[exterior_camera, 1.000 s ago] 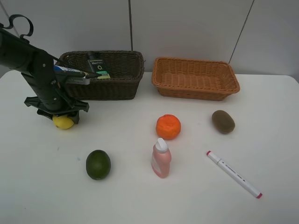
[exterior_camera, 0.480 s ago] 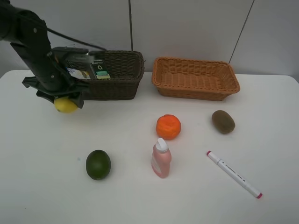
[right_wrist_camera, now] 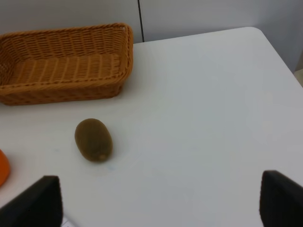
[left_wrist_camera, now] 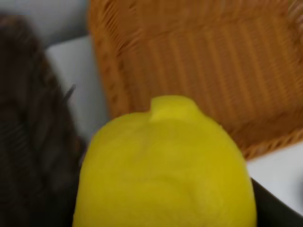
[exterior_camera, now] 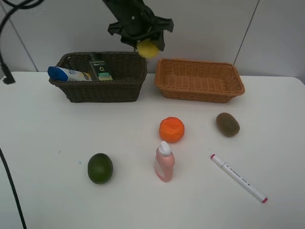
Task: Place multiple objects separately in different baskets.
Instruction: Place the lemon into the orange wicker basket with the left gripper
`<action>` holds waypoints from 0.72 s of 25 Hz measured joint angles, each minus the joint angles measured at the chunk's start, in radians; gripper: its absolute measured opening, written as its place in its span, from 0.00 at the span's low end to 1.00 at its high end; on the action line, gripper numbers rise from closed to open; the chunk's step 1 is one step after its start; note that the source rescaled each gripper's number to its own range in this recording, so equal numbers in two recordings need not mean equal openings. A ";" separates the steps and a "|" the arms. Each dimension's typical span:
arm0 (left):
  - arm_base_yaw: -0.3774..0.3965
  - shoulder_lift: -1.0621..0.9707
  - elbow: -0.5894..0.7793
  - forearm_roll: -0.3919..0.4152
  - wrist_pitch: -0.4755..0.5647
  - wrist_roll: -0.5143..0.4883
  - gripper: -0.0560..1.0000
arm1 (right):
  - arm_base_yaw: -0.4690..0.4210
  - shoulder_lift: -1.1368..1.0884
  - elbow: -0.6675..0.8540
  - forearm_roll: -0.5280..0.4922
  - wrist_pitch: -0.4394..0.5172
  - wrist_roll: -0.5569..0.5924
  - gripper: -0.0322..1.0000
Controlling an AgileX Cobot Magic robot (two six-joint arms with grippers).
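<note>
Yellow lemon (exterior_camera: 148, 49) is hanging clamped in the left pincer (exterior_camera: 146, 44), high between dark basket (exterior_camera: 100, 91) and orange-tan basket (exterior_camera: 200, 93). Right pincer (right_wrist_camera: 161, 201) is gaping empty

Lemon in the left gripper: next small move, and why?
Probably shift right until the lemon sits over the middle of the orange-tan basket, then lower. It hangs above that basket's left rim, beside the dark basket, so releasing here might miss.

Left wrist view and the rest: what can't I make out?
Left wrist: round yellow lemon fills the lower middle of the frame, hiding how the left end effector grips it; dark brown wicker basket blurred.
Right wrist: right end effector cut off by the frame edge, only fingertips show.
Exterior high: black-green bottle label too small to read.
</note>
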 joint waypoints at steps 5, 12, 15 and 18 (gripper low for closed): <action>-0.042 0.266 -0.342 -0.006 -0.032 0.002 0.59 | 0.000 0.000 0.000 0.000 0.000 0.000 0.98; -0.050 0.463 -0.535 0.002 -0.034 0.051 0.69 | 0.000 0.000 0.000 0.000 0.000 0.000 0.98; -0.050 0.472 -0.537 0.004 -0.022 0.053 0.93 | 0.000 0.000 0.000 0.000 0.000 0.000 0.98; -0.050 0.464 -0.544 0.004 0.024 0.053 0.99 | 0.000 0.000 0.000 0.000 0.000 0.000 0.98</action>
